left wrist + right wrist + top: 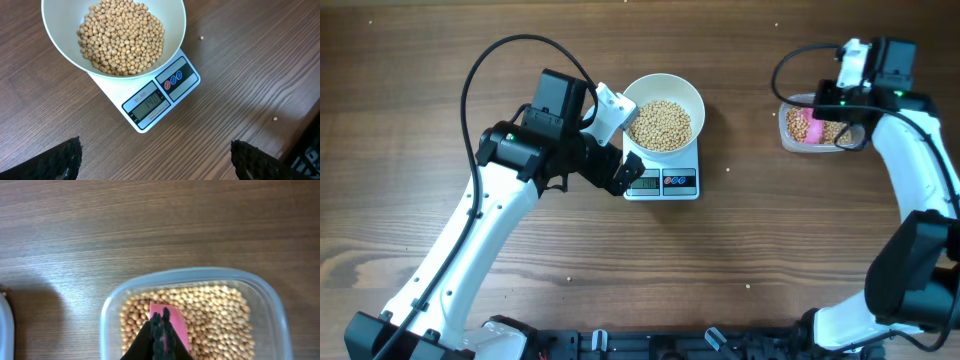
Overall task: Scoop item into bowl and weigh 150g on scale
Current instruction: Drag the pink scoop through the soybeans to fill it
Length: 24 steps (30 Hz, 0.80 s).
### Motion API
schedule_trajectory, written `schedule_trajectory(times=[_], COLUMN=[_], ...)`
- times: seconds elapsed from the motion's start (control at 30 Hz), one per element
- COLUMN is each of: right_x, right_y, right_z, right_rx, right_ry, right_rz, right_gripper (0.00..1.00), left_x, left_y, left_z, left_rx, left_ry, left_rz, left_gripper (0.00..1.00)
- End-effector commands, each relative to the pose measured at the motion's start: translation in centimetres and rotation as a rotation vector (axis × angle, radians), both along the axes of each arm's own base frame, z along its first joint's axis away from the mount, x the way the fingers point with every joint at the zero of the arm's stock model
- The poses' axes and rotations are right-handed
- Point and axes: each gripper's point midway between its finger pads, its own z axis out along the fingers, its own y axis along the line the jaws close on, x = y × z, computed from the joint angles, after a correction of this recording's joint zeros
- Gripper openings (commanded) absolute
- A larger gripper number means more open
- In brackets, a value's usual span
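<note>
Overhead: the bowl (695, 100) is sitting on the scale (662, 184) and carrying a mound of beans (660, 125). The left gripper (623, 172) is hovering just beside the scale. The right gripper (820, 118) is hanging over a clear tub (786, 125), partly hiding it.

Left wrist: the fingertips (67, 160) are standing wide apart, holding nothing. The frame is cutting off the bowl's top. The display (150, 104) is reading roughly 140.

Right wrist: the closed fingers are pinching a pink scoop (172, 317) over the tub's beans. The frame is cutting off the tub's near side.
</note>
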Motion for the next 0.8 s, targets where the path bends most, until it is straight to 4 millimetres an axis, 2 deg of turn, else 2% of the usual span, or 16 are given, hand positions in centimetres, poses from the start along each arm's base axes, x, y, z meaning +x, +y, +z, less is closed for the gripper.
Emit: schedule_trajectory(times=[0.0, 0.17, 0.5, 0.57, 0.77], right_x=[-0.1, -0.6, -1.5, -2.1, -2.6], right_y=[-0.4, -2.4, -4.5, -5.7, -6.3], right_z=[0.1, 0.6, 2.3, 2.3, 4.0], right_rx=[0.096, 0.181, 0.344, 0.352, 0.473], right_ry=[-0.01, -0.038, -0.134, -0.132, -0.213], right_rz=[0.008, -0.021, 0.034, 0.003, 0.032], right_gripper=[0.04, 0.04, 0.04, 0.04, 0.04], left_x=[0.0, 0.0, 0.0, 0.0, 0.0], left_y=[-0.3, -0.3, -0.3, -0.3, -0.3], left_z=[0.6, 0.6, 0.6, 0.6, 0.6], left_rx=[-0.014, -0.013, -0.014, -0.014, -0.014], left_ry=[-0.018, -0.018, -0.018, -0.018, -0.018], left_rz=[-0.021, -0.021, -0.021, -0.021, -0.021], left_gripper=[1.0, 1.0, 1.0, 1.0, 1.0])
